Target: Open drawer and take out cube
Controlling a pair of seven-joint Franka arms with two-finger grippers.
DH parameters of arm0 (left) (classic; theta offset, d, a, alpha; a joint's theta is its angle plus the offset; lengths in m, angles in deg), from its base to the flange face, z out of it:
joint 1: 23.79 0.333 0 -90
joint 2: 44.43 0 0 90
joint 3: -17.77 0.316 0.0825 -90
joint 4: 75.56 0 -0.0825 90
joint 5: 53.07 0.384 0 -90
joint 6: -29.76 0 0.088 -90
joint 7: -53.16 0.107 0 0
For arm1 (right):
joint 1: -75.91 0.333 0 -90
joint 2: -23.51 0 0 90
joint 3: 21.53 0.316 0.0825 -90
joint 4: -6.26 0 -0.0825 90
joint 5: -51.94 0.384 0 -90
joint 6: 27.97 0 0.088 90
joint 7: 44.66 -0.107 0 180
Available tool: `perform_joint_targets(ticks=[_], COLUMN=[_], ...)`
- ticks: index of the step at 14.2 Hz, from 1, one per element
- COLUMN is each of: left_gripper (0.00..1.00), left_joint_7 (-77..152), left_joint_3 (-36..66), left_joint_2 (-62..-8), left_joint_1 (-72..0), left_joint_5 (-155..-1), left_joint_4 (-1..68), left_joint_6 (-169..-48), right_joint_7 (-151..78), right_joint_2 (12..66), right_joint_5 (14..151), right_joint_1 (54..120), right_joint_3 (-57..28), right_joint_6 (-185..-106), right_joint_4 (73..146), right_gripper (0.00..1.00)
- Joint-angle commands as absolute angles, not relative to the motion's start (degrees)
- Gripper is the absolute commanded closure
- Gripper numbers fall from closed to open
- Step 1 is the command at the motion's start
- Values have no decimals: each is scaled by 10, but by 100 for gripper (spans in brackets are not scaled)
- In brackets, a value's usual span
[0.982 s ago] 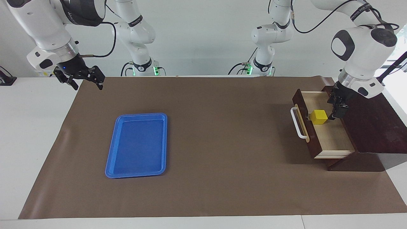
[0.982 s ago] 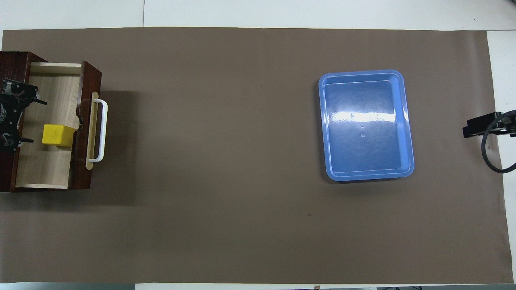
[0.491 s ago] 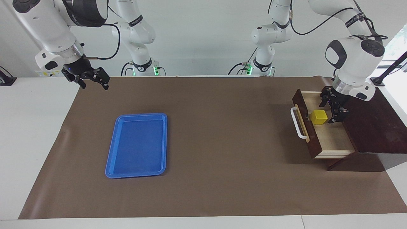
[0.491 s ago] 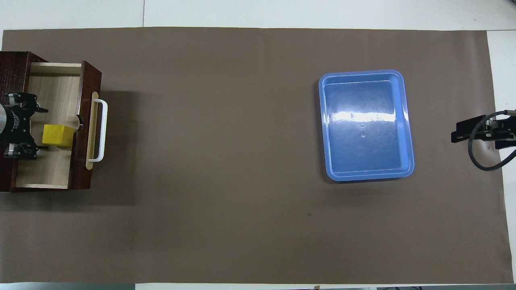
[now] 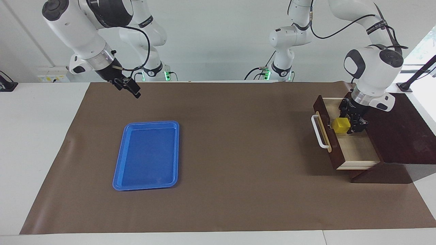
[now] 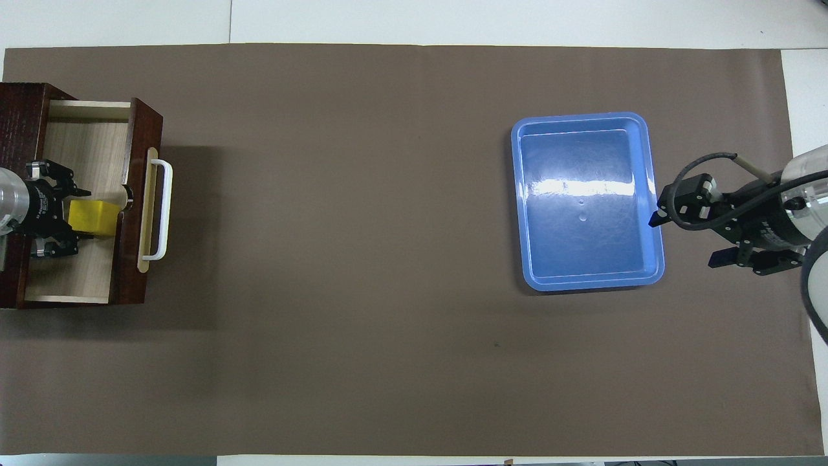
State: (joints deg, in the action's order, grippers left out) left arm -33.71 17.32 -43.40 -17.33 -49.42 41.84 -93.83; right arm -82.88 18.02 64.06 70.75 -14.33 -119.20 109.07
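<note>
The left claw (image 5: 351,123) has pushed down into the open drawer (image 5: 354,149) and is still closing around the yellow cube (image 5: 341,125) – not yet a grip, so lifting comes after that; the right claw (image 5: 127,86), wide open, has swung toward the blue tray (image 5: 119,173) on the counter

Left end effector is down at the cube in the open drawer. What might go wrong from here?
1. The left end effector straddles the cube, which sits right by the drawer front panel; an uneven grip might let it slip on lifting.
2. A slanted lift might catch that front panel or the handle.
3. The right end effector hangs near the blue tray; a drop-off there may crowd it.
</note>
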Motion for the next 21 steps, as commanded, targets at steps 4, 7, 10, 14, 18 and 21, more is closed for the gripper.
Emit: perform_joint_targets(ticks=[4,7,10,14,18,21], left_gripper=[100,100,100,100,100,100], left_joint_7=[-341,-397,-552,-703,-796,-875], left_joint_3=[166,165,164,164,163,163], left_joint_2=[-370,-375,-389,-441,-461,-456], left_joint_1=[-186,-244,-335,-431,-508,-551], left_joint_5=[-500,-503,-505,-505,-505,-505], left_joint_4=[192,134,157,269,309,311], left_joint_6=[-715,-623,-632,-716,-746,-775], right_joint_7=[-1060,-1191,-1270,-1287,-1289,-1304], right_joint_2=[184,210,235,262,300,317], right_joint_5=[711,754,815,894,968,1007], right_joint_1=[766,815,859,899,922,923], right_joint_3=[-142,-142,-142,-142,-142,-142], right_joint_6=[-1235,-1275,-1319,-1341,-1362,-1400], right_joint_4=[1110,1105,1101,1097,1091,1092], right_gripper=[0,0,0,0,0,0])
